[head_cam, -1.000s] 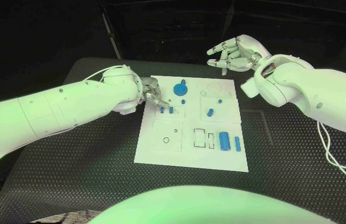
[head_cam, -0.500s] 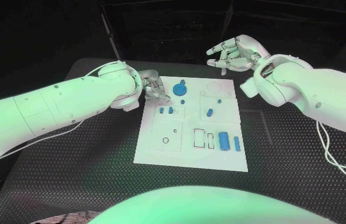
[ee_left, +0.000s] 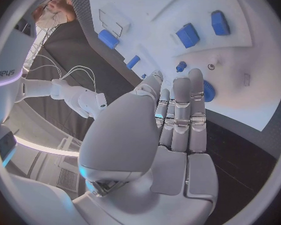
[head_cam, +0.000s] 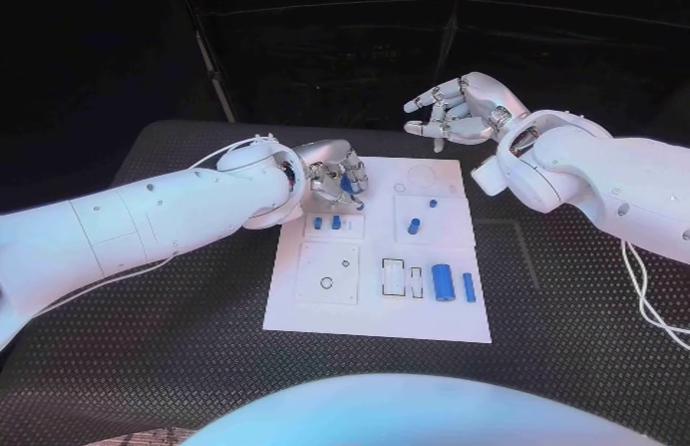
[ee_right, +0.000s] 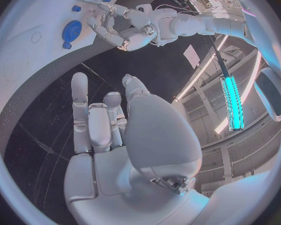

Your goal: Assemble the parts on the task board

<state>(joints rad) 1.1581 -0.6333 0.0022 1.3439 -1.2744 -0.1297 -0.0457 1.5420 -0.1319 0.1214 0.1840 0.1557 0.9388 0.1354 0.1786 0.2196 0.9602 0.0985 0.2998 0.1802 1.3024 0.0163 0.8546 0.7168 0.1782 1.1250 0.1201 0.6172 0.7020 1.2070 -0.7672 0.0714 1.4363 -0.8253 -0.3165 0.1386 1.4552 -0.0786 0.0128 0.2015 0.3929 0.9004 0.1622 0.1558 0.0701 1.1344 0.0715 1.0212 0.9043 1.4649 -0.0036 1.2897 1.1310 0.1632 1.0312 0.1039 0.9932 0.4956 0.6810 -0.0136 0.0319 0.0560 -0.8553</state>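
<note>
Now the left hand (head_cam: 334,175) hangs low over the far left part of the white task board (head_cam: 377,311), its fingers (ee_left: 181,110) bent down beside the round blue disc (head_cam: 350,182), which they partly cover; I cannot tell whether they touch it or hold it. Just nearer the robot than this hand sit two small blue blocks (head_cam: 326,223) side by side, and to its right a little blue peg (head_cam: 432,204) and a slanted blue piece (head_cam: 413,225). Farther toward the robot, well apart from the hand, a blue cylinder (head_cam: 443,280) and a thin blue bar (head_cam: 469,286) lie beside outlined slots. The right hand (head_cam: 456,107) is raised beyond the board's far right corner, above the black surface (head_cam: 172,346), fingers loosely curled and apart, holding nothing.
</note>
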